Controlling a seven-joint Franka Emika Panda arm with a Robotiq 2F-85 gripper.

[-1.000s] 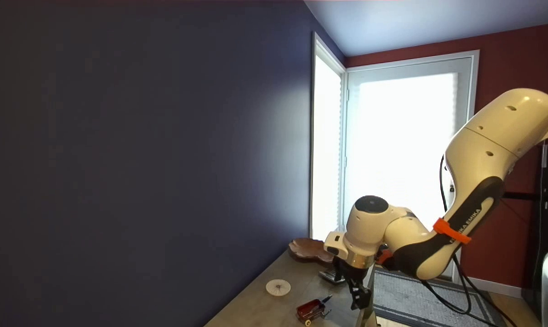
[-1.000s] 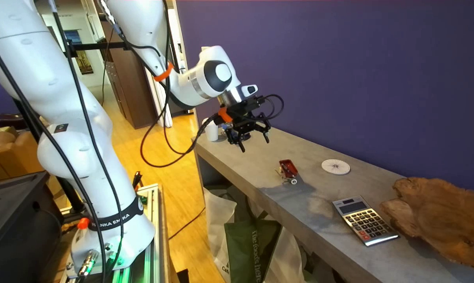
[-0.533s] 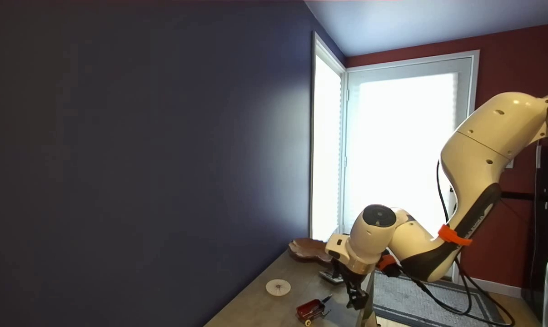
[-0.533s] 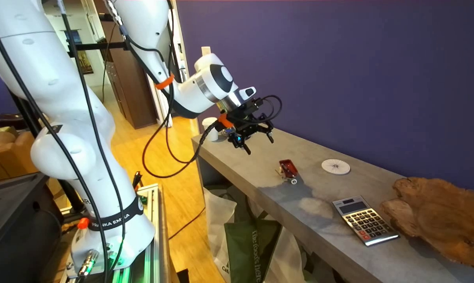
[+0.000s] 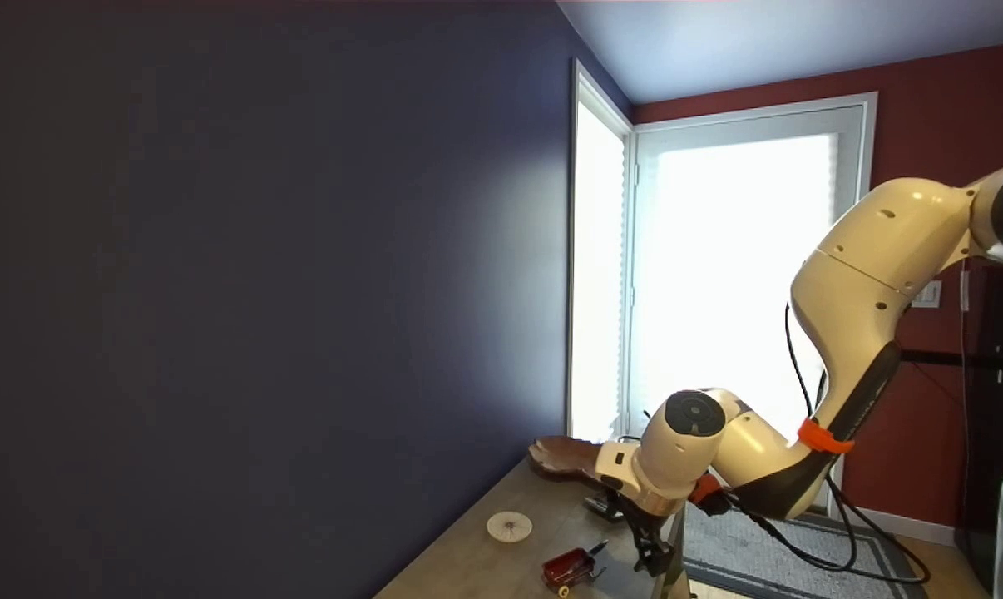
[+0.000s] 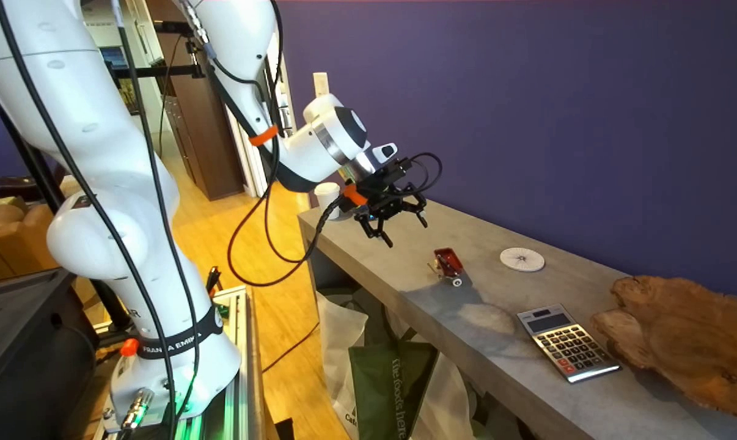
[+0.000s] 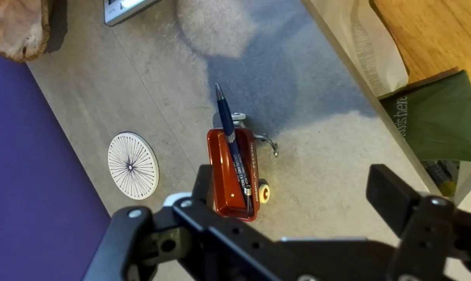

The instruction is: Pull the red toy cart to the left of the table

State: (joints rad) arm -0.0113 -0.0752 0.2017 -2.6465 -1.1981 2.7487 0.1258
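Claw (image 6: 407,235), jaws apart, empty, is a touch lower now, nearer the red toy wagon (image 7: 224,176); I'm likely still approaching, pull left not begun.

The arm (image 6: 109,156) was clad in rounded, seamed white shells (image 6: 51,67). Black cables (image 6: 329,212) were strung along it, and an orange strap (image 6: 263,135) was wrapped round the forearm (image 6: 248,107). In an exterior view, the base (image 6: 216,360), at the near left, was ringed by a black band (image 6: 211,327) lettered EMIKA in white. The gripper (image 7: 292,183) was built of black links (image 7: 227,230) with silvery screws (image 7: 134,213).
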